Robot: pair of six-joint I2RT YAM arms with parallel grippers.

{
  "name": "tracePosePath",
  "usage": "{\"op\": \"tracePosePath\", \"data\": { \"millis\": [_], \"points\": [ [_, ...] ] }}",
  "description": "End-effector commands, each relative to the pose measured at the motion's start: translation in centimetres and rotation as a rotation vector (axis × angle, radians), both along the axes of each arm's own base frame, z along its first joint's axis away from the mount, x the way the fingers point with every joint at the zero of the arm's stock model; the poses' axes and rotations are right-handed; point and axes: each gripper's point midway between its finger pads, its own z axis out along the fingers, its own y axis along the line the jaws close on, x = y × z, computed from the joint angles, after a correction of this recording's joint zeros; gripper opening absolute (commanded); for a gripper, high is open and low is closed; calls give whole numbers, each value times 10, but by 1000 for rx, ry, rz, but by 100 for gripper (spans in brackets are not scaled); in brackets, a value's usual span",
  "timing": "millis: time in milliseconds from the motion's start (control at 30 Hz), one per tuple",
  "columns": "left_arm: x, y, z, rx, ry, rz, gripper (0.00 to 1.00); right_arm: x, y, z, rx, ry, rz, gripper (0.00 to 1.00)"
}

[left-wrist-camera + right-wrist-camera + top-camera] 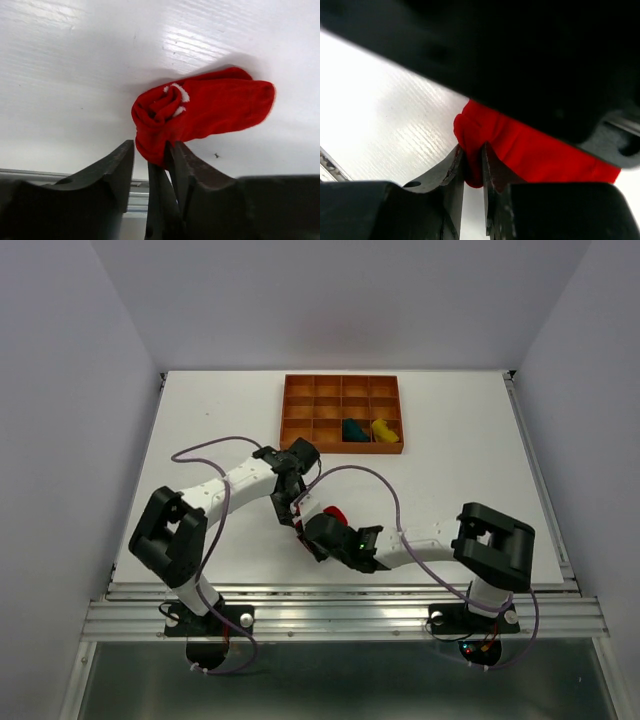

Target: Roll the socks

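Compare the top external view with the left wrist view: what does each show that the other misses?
Only the top external view shows the orange-brown gridded tray at the far side, with the dark teal sock and the yellow sock in neighbouring compartments. Only the left wrist view shows white marks on the rolled end of the red fabric sock and the left gripper with its jaws apart around that end. Both show the red sock lying on the white table.
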Motion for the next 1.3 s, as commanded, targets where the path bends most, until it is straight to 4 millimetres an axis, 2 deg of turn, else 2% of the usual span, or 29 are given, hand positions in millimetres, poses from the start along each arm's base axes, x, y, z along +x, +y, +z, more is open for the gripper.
{"op": "tracePosePath", "data": {
  "millis": [0,33,100,133,333,433,467,700,800,833,867,1000,1167,1267],
  "points": [
    [24,0,44,-42,-175,15,52,-7,2,2,121,126,5,4],
    [27,3,48,-34,-196,22,56,-1,1,5,151,138,0,4],
    [28,9,55,-45,-226,38,74,-7,-1,2,185,202,26,4],
    [31,11,61,-67,-254,45,99,-2,-3,5,209,215,26,4],
    [24,20,60,-128,-287,56,99,-5,-2,16,344,353,98,4],
    [18,22,55,-137,-282,51,99,-5,-2,11,347,394,110,4],
    [17,22,55,-142,-287,51,99,-12,0,7,345,425,134,4],
    [11,29,44,-156,-270,54,99,-9,-2,-6,373,534,95,3],
    [9,30,38,-160,-267,46,99,-1,-7,-8,405,585,51,3],
    [7,24,39,-195,-259,35,99,-3,-7,-8,411,596,48,3],
    [6,22,38,-204,-258,31,99,5,-11,-8,426,603,22,3],
    [-1,14,27,-262,-236,2,98,2,-20,-16,470,715,-38,4],
    [1,1,25,-325,-255,-43,95,3,-25,-23,510,787,-67,4],
    [1,-3,19,-342,-248,-74,94,16,-36,-24,530,793,-119,4]
  ]
}}
